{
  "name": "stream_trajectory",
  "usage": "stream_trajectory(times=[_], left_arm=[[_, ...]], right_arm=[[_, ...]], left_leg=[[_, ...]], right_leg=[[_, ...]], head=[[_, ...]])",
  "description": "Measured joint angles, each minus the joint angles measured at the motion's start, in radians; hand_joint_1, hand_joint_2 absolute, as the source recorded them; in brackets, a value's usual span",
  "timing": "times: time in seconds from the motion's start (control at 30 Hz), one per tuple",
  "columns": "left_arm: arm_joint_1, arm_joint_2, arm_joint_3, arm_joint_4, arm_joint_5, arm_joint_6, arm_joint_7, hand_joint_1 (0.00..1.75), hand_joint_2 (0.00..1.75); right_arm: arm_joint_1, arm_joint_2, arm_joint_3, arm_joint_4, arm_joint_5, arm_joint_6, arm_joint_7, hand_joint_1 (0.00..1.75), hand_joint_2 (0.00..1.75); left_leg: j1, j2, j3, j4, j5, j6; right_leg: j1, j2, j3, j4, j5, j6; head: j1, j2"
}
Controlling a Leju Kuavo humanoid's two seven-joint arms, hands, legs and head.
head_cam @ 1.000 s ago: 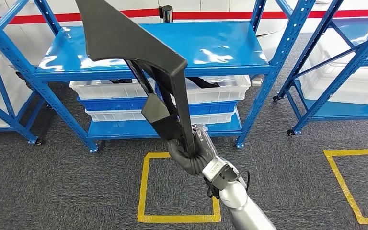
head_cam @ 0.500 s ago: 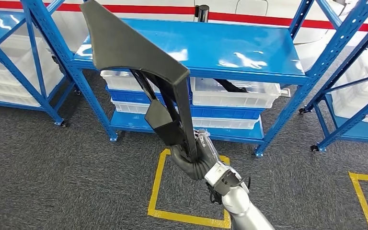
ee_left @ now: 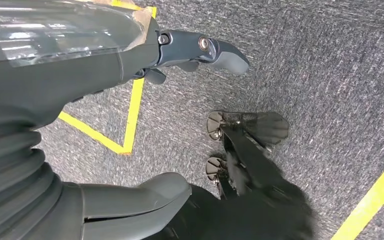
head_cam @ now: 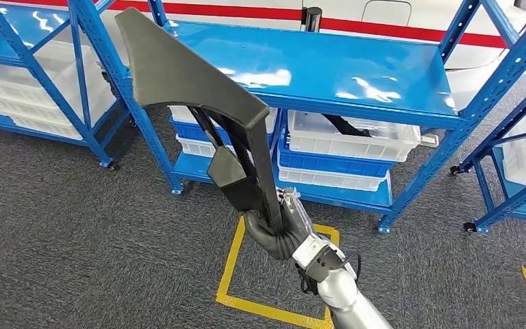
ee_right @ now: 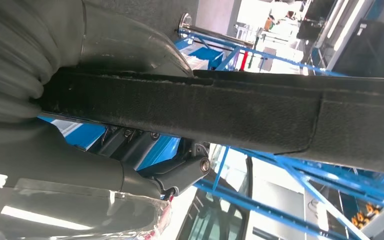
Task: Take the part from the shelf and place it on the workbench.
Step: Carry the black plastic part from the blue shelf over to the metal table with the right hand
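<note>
The part (head_cam: pixel 198 103) is already off the blue shelf (head_cam: pixel 329 65), held upright in the air in front of it with the right hand (head_cam: pixel 277 226) wrapped tight round its lower end, the left hand (ee_left: pixel 80 115) hangs open and empty, and placing remains.

Right hand (head_cam: pixel 279 229) grips the lower end of a black part (head_cam: pixel 198 103), held upright and tilted, wide flat end at top left. Behind it a blue shelf (head_cam: pixel 356 68) with white and blue bins (head_cam: pixel 349 140) on its lower levels. Grey carpet, yellow tape square (head_cam: pixel 236 274) under the hand.
</note>
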State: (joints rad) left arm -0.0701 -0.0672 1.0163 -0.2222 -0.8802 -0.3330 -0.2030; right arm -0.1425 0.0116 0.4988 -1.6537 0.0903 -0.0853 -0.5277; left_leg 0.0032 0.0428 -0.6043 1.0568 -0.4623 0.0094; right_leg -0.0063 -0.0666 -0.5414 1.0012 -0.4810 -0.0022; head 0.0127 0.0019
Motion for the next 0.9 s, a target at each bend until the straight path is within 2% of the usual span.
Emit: stream_trajectory(times=[0.03, 0.07, 0.13, 0.17, 0.2, 0.23, 0.27, 0.3, 0.33, 0.37, 0.4, 0.47, 0.5, 0.53, 0.57, 0.63, 0.7, 0.73, 0.77, 0.83, 0.87, 0.9], left_arm=[[-0.001, 0.001, 0.0, 0.0, 0.001, 0.0, 0.0, 0.0, 1.75], [-0.001, 0.001, 0.0, 0.0, 0.003, -0.001, 0.0, 0.0, 1.75], [-0.001, 0.002, 0.001, 0.0, 0.007, -0.001, 0.003, 0.0, 1.75], [0.0, 0.002, 0.001, 0.0, 0.009, -0.001, 0.006, 0.0, 1.75], [0.0, 0.002, 0.001, 0.0, 0.01, -0.001, 0.009, 0.0, 1.75], [-0.001, 0.001, 0.001, 0.0, 0.01, -0.001, 0.011, 0.0, 1.75], [-0.001, 0.0, 0.001, 0.0, 0.01, -0.001, 0.013, 0.0, 1.75], [-0.001, 0.0, 0.001, 0.0, 0.009, 0.0, 0.014, 0.0, 1.75], [0.0, 0.0, 0.001, 0.0, 0.008, 0.0, 0.016, 0.0, 1.75], [0.001, 0.0, 0.001, 0.0, 0.006, 0.0, 0.018, 0.0, 1.75], [0.001, -0.001, 0.001, 0.0, 0.003, 0.0, 0.02, 0.0, 1.75], [0.002, -0.002, 0.001, 0.0, -0.005, 0.0, 0.023, 0.0, 1.75], [0.002, -0.002, 0.001, 0.0, -0.007, 0.0, 0.023, 0.0, 1.75], [0.002, -0.002, 0.001, 0.0, -0.01, 0.0, 0.024, 0.0, 1.75], [0.002, -0.001, 0.001, 0.0, -0.012, 0.0, 0.024, 0.0, 1.75], [0.005, 0.001, 0.001, 0.0, -0.016, 0.0, 0.023, 0.0, 1.75], [0.006, 0.002, 0.001, 0.0, -0.02, 0.0, 0.021, 0.0, 1.75], [0.005, 0.002, 0.001, 0.0, -0.021, -0.001, 0.021, 0.0, 1.75], [0.003, 0.001, 0.001, 0.0, -0.021, -0.001, 0.02, 0.0, 1.75], [0.001, 0.001, 0.001, 0.0, -0.023, -0.002, 0.021, 0.0, 1.75], [0.001, 0.002, 0.001, 0.0, -0.024, -0.002, 0.021, 0.0, 1.75], [0.002, 0.002, 0.001, 0.0, -0.025, -0.002, 0.021, 0.0, 1.75]], right_arm=[[0.0, 0.0, 0.0, 0.0, 0.0, 0.001, -0.001, 1.75, 1.75], [-0.001, 0.0, 0.0, -0.001, 0.001, 0.004, -0.002, 1.75, 1.75], [-0.001, 0.0, 0.0, -0.001, 0.003, 0.008, -0.005, 1.75, 1.75], [-0.001, 0.0, 0.0, -0.001, 0.004, 0.011, -0.007, 1.75, 1.75], [-0.002, 0.0, 0.0, -0.002, 0.003, 0.012, -0.008, 1.75, 1.75], [-0.002, -0.002, -0.001, -0.002, 0.003, 0.013, -0.011, 1.75, 1.75], [-0.001, -0.004, -0.001, -0.001, 0.001, 0.014, -0.013, 1.75, 1.75], [0.002, -0.007, -0.001, 0.001, -0.001, 0.015, -0.016, 1.75, 1.75], [0.006, -0.01, -0.001, 0.003, -0.003, 0.016, -0.018, 1.75, 1.75], [0.009, -0.012, -0.001, 0.004, -0.004, 0.016, -0.02, 1.75, 1.75], [0.011, -0.014, 0.0, 0.005, -0.005, 0.017, -0.023, 1.75, 1.75], [0.012, -0.015, 0.0, 0.004, -0.005, 0.017, -0.024, 1.75, 1.75], [0.012, -0.015, 0.0, 0.002, -0.004, 0.016, -0.025, 1.75, 1.75], [0.013, -0.015, 0.0, 0.0, -0.004, 0.016, -0.025, 1.75, 1.75], [0.013, -0.015, 0.0, -0.001, -0.003, 0.016, -0.025, 1.75, 1.75], [0.016, -0.015, 0.0, -0.004, -0.002, 0.017, -0.025, 1.75, 1.75], [0.019, -0.015, 0.0, -0.007, 0.001, 0.019, -0.026, 1.75, 1.75], [0.021, -0.014, 0.0, -0.008, 0.002, 0.022, -0.027, 1.75, 1.75], [0.023, -0.014, 0.0, -0.009, 0.004, 0.025, -0.028, 1.75, 1.75], [0.027, -0.014, 0.0, -0.01, 0.006, 0.031, -0.029, 1.75, 1.75], [0.028, -0.014, 0.0, -0.01, 0.007, 0.034, -0.029, 1.75, 1.75], [0.029, -0.014, 0.0, -0.011, 0.007, 0.036, -0.029, 1.75, 1.75]], left_leg=[[-0.005, 0.011, 0.018, -0.036, 0.007, 0.006], [-0.01, 0.013, 0.022, -0.049, 0.006, 0.011], [-0.011, -0.007, 0.021, -0.055, 0.013, 0.02], [-0.009, -0.016, 0.024, -0.063, 0.019, 0.026], [-0.006, -0.025, 0.026, -0.07, 0.025, 0.032], [-0.003, -0.034, 0.028, -0.076, 0.031, 0.037], [-0.002, -0.044, 0.027, -0.078, 0.033, 0.039], [-0.002, -0.055, 0.025, -0.077, 0.035, 0.041], [-0.002, -0.067, 0.023, -0.077, 0.036, 0.041], [-0.003, -0.079, 0.021, -0.076, 0.036, 0.04], [-0.002, -0.091, 0.021, -0.074, 0.037, 0.039], [-0.002, -0.114, 0.02, -0.07, 0.036, 0.035], [-0.002, -0.124, 0.018, -0.066, 0.035, 0.03], [-0.003, -0.132, 0.015, -0.062, 0.035, 0.026], [-0.004, -0.137, 0.01, -0.06, 0.035, 0.02], [-0.002, -0.141, 0.003, -0.058, 0.037, 0.011], [-0.001, -0.11, -0.012, -0.029, 0.017, 0.001], [0.0, -0.087, -0.031, 0.014, -0.008, -0.004], [0.001, -0.064, -0.06, 0.076, -0.041, -0.008], [0.005, -0.049, -0.122, 0.203, -0.093, -0.014], [0.006, -0.046, -0.137, 0.232, -0.097, -0.014], [0.007, -0.045, -0.13, 0.22, -0.082, -0.012]], right_leg=[[0.003, -0.006, 0.0, 0.0, -0.001, 0.002], [0.004, -0.013, 0.001, -0.001, -0.001, 0.005], [0.008, -0.027, 0.002, -0.004, -0.002, 0.013], [0.007, -0.021, 0.0, 0.003, -0.009, 0.018], [0.008, -0.006, -0.009, 0.027, -0.024, 0.019], [0.007, 0.015, -0.029, 0.071, -0.048, 0.018], [0.004, 0.037, -0.057, 0.136, -0.078, 0.014], [0.003, 0.05, -0.089, 0.204, -0.104, 0.012], [0.003, 0.056, -0.113, 0.255, -0.12, 0.012], [0.002, 0.059, -0.122, 0.272, -0.12, 0.017], [0.001, 0.06, -0.111, 0.249, -0.104, 0.025], [-0.006, 0.077, -0.048, 0.114, -0.049, 0.041], [-0.008, 0.086, -0.019, 0.052, -0.028, 0.043], [-0.009, 0.093, -0.001, 0.012, -0.014, 0.041], [-0.009, 0.095, 0.005, -0.003, -0.011, 0.035], [-0.008, 0.084, 0.004, -0.002, -0.006, 0.022], [-0.011, 0.071, 0.005, -0.004, -0.002, 0.01], [-0.013, 0.064, 0.006, -0.005, -0.001, 0.004], [-0.01, 0.055, 0.006, -0.005, -0.002, 0.0], [-0.005, 0.036, 0.005, -0.005, -0.004, -0.004], [-0.003, 0.027, 0.005, -0.005, -0.005, -0.005], [-0.001, 0.018, 0.006, -0.005, -0.005, -0.006]], head=[[0.0, 0.0], [0.0, 0.0], [0.0, 0.0], [0.0, 0.0], [0.001, 0.0], [0.002, 0.0], [0.003, 0.0], [0.004, 0.0], [0.005, 0.0], [0.005, 0.0], [0.005, 0.0], [0.005, 0.0], [0.005, 0.0], [0.005, 0.0], [0.005, 0.0], [0.004, 0.0], [0.002, 0.0], [0.0, 0.0], [-0.001, 0.0], [-0.002, 0.0], [-0.002, 0.0], [-0.002, 0.0]])
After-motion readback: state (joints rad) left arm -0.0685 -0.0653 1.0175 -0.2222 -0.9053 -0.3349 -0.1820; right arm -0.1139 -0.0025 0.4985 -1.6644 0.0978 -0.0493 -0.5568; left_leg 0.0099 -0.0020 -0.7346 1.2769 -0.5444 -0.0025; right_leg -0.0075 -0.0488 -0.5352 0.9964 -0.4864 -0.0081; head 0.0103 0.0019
